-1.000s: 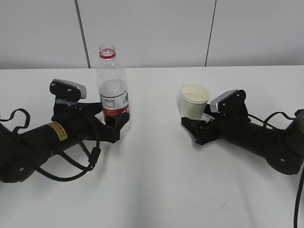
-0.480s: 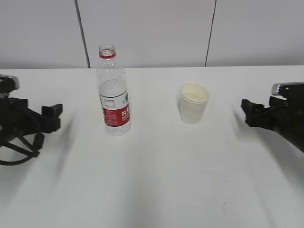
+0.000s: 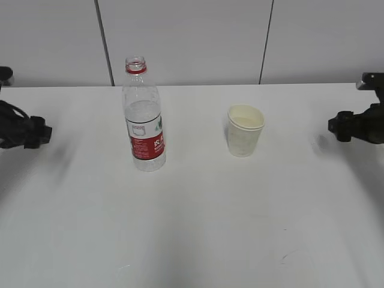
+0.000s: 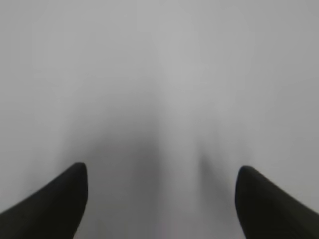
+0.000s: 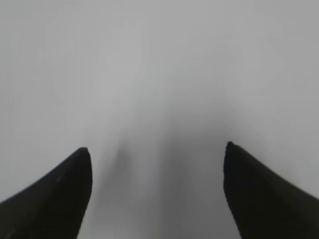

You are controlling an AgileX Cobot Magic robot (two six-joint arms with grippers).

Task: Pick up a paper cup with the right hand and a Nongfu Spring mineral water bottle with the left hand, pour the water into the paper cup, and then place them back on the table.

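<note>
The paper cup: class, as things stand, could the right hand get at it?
Probably yes. The paper cup stands upright and alone on the table; bare tabletop lies between it and the open right hand, the bottle well aside.

Bare lab-like test bench: plain white table (image 3: 198,228), grey panelled wall (image 3: 192,42).

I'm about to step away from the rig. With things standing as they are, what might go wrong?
The bottle has no cap and stands tall, so a bump would likely tip it and spill water over the table. The paper cup is open-topped and probably light, so a knock could upset it.
</note>
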